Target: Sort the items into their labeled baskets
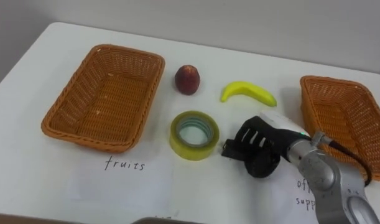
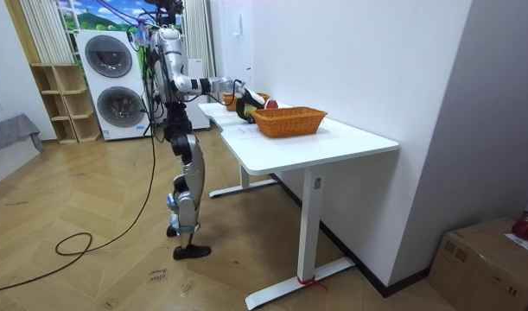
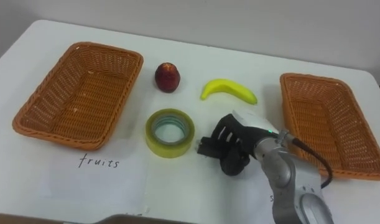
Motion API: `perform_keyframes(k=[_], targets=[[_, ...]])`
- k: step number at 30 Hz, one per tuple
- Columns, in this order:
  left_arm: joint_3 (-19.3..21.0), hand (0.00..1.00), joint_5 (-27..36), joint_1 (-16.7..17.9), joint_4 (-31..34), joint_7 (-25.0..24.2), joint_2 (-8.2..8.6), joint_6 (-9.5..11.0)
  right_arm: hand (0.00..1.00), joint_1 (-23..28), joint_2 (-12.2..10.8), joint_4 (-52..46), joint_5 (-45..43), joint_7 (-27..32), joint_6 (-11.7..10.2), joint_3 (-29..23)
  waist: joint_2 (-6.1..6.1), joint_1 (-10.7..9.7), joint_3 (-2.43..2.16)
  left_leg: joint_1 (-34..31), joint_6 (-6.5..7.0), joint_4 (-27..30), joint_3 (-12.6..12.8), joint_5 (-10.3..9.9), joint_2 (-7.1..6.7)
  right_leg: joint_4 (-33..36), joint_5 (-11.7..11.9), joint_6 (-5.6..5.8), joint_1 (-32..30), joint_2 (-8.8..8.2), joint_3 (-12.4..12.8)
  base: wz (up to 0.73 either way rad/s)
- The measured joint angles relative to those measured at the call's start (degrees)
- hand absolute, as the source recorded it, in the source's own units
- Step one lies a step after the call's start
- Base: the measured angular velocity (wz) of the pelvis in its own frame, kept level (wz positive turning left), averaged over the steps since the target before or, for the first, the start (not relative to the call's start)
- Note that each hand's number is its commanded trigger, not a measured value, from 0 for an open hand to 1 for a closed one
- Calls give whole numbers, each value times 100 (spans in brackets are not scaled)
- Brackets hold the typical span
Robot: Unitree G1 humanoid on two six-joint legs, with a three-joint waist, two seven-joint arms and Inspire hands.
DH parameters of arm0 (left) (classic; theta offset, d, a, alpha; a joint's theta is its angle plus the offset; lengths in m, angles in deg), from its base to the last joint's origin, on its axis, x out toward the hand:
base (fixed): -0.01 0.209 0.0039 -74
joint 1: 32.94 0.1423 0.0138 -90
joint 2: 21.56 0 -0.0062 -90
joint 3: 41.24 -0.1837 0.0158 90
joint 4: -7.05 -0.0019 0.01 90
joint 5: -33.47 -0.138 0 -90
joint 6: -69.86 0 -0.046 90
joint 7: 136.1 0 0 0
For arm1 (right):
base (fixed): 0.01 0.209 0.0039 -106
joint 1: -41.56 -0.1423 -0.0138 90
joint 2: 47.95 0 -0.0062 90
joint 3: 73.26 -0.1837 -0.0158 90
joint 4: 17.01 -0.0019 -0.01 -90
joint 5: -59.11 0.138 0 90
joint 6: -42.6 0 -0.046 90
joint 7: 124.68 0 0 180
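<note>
A dark red apple and a yellow banana lie on the white table between two empty wicker baskets. The left basket has "fruits" written in front of it; the right basket stands over a partly hidden label. A yellow-green roll of tape lies flat near the table's middle. My right hand rests just right of the roll with its dark fingers curled over a black object whose end points at it, a small gap between them. It is closing on the object.
In the room view I stand at the table's long side with one arm stretched over it. A wicker basket sits near the table's end. Washing machines and shelves stand behind me, and a cardboard box sits on the floor.
</note>
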Motion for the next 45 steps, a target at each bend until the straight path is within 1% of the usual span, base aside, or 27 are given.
perform_keyframes(k=[3,4,6,8,10,11,13,20,21,23,24,29,32,35,36,38,41,42,45], targets=[[21,0,-8,11,-38,-3,36,18,100,2,-3,-161,357,187,-138,-178,38,-84,17,-22,9,-7,10,6,-8,-5,-1,2,-16,-10,-3,0],[30,0,-9,14,-46,1,39,23,100,2,-7,-204,499,282,-154,-232,34,-141,10,-17,7,-8,15,8,-6,-4,-2,3,-15,-8,-1,0],[91,0,-8,39,-97,9,59,50,100,3,-25,-307,629,426,-212,-361,32,-172,8,-7,7,-9,34,8,-4,-4,-1,3,-14,-5,9,-3],[110,0,-8,42,-127,20,59,84,100,2,-26,-368,710,651,-286,-456,20,-193,-5,6,7,-10,52,8,-3,-4,-1,3,-11,-4,17,-6],[114,0,-4,26,-181,30,54,125,100,5,-29,-368,784,893,-340,-576,-17,-205,-45,21,7,-10,63,8,-3,-4,-1,3,1,-6,19,0],[119,0,-1,26,-193,37,52,139,100,5,-29,-368,799,955,-344,-595,-25,-203,-53,24,7,-10,65,8,-3,-4,-1,3,5,-6,18,0],[205,0,2,52,-214,76,58,155,100,5,-29,-368,991,1222,-443,-680,-57,-202,-75,47,7,-9,99,8,-1,-4,2,7,15,-4,30,-5],[216,0,1,171,-221,184,89,268,100,2,-29,-368,1556,1909,-663,-839,-40,-209,-59,123,6,-3,110,8,1,-3,6,10,90,-5,19,0],[214,0,2,166,-220,216,107,295,100,2,-29,-368,1624,2025,-687,-839,-19,-209,-44,123,6,2,110,10,1,0,11,8,91,-6,18,0],[212,0,6,168,-222,235,124,313,100,2,-29,-368,1663,2190,-735,-839,-8,-208,-36,122,7,4,110,17,0,3,19,7,90,-6,17,0],[212,0,7,164,-228,235,129,315,100,2,-29,-369,1663,2298,-795,-839,-2,-213,-32,119,7,2,109,18,0,4,21,6,89,-6,15,0],[217,0,4,170,-231,234,129,328,100,2,-28,-369,1718,2747,-930,-844,7,-220,-29,112,6,-40,96,18,6,13,23,4,90,4,5,0],[222,0,-8,184,-260,197,136,351,100,2,-28,-378,1891,3020,-1084,-963,14,-223,-27,108,6,-31,97,17,3,11,24,5,80,4,3,0],[243,0,-10,190,-282,161,140,362,100,2,-26,-378,1882,3158,-1176,-1065,29,-237,-22,109,6,-22,99,17,2,-1,24,6,79,5,3,0],[329,0,-54,203,-277,130,162,362,100,1,-24,-378,1879,3196,-1219,-1118,35,-261,-26,108,6,-22,102,17,2,-5,25,7,79,5,3,0],[357,0,-55,263,-276,97,173,359,100,2,-23,-378,1968,3255,-1272,-1248,82,-350,-51,108,7,-22,101,18,0,-8,25,7,81,1,-1,0],[359,0,-56,337,-276,63,169,354,100,2,-20,-378,2081,3370,-1272,-1329,147,-432,-84,115,7,-21,107,18,-1,-13,25,8,83,0,1,0],[359,0,-57,361,-275,52,168,354,100,2,-17,-378,2088,3413,-1272,-1369,164,-493,-91,119,7,-22,107,19,1,-14,25,8,85,0,1,0],[384,0,-59,381,-274,34,166,352,100,3,-15,-377,2100,3487,-1269,-1482,172,-518,-88,120,6,-22,114,19,6,-23,25,8,85,5,1,0]])
